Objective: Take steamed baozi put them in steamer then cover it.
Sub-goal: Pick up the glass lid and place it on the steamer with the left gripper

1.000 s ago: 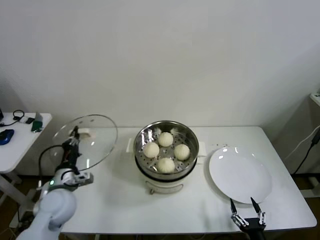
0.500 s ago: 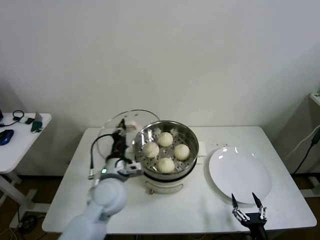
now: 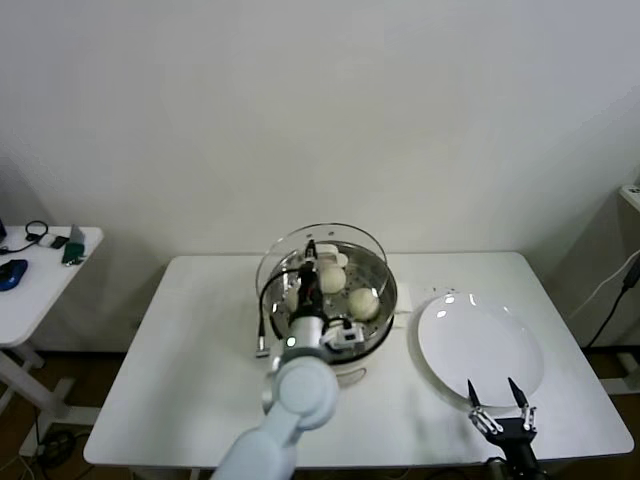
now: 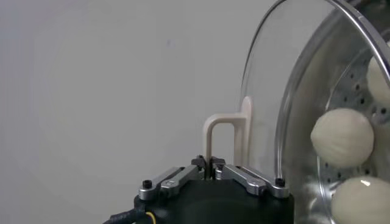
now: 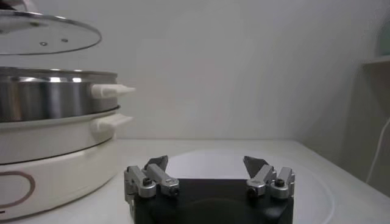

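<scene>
Standing on a white table (image 3: 200, 340) before a pale wall (image 3: 320, 100), steamer (image 3: 375, 300); jaws unaddressed.

Cover (image 3: 322, 247) apparently blocking steamer (image 3: 375, 268) mouth

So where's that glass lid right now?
In the head view the glass lid is held by the left claw near the table's middle, hovering just above the steamer and its buns; the right wrist view shows a gap between them.
</scene>
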Robot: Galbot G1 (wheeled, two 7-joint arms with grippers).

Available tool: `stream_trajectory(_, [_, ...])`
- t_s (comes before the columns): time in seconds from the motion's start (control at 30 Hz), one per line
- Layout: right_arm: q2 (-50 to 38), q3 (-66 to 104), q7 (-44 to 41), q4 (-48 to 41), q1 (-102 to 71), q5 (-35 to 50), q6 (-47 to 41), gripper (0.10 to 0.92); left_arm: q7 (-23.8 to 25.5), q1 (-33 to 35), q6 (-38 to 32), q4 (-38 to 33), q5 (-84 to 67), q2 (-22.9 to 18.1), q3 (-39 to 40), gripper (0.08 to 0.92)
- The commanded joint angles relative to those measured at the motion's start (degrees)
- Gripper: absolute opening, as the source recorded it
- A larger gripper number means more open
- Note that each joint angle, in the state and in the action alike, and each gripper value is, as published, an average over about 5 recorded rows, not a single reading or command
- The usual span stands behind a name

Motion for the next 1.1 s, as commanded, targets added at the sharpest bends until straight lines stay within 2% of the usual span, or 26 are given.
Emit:
stream_trajectory(0.03, [-0.5,0.0,0.1,-1.6,0.8,0.7,0.5,0.823,0.6,0.4,0.1,5.8,9.6,-8.5,2.1,0.138])
stream_trajectory(0.33, [-0.4,0.0,0.2,-2.2,1.0,0.9,1.0,0.823,-0.2,2.8,-0.9,7.8,11.9,-8.5,1.7,0.138])
stream_trajectory(1.1, [-0.1,0.0,0.3,-2.7,1.0,0.9,1.4,0.823,-2.2,2.1,-0.8,10.4,10.5,-8.5,0.5,0.138])
